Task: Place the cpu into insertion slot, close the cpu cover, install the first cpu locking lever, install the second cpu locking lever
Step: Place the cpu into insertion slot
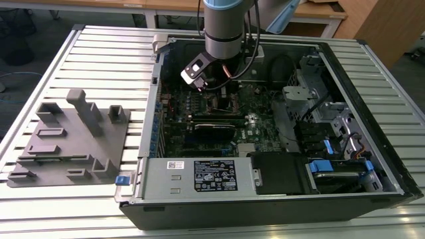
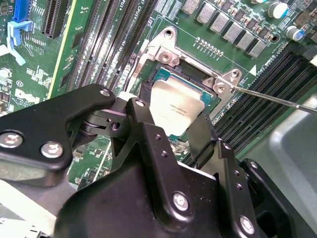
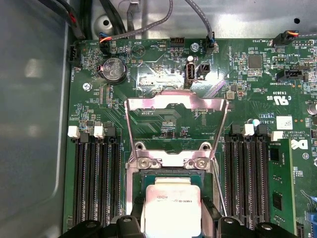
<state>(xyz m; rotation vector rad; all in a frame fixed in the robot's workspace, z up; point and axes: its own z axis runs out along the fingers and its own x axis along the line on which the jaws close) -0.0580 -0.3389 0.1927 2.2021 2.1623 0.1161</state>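
The cpu (image 3: 171, 206) (image 2: 176, 110), a small square chip with a dull silver top, sits between my gripper's (image 3: 173, 225) (image 2: 173, 126) black fingers, which press on two opposite sides of it. It is right over the insertion slot (image 3: 132, 188); I cannot tell whether it is seated or just above it. Beyond the slot the cpu cover (image 3: 176, 106), a silvery frame, stands swung open on its hinge. A thin locking lever (image 2: 277, 99) sticks out free beside the slot. In the exterior view the gripper (image 1: 211, 88) is low inside the open computer case over the green motherboard (image 1: 199, 107).
Long black memory slots (image 3: 96, 183) (image 3: 245, 178) flank the insertion slot. A coin battery (image 3: 113, 69) and cables lie beyond the cover. A drive cage (image 1: 312, 99) and a power supply (image 1: 199, 174) stand inside the case. A grey fixture (image 1: 69, 139) lies on the slatted table on the exterior view's left.
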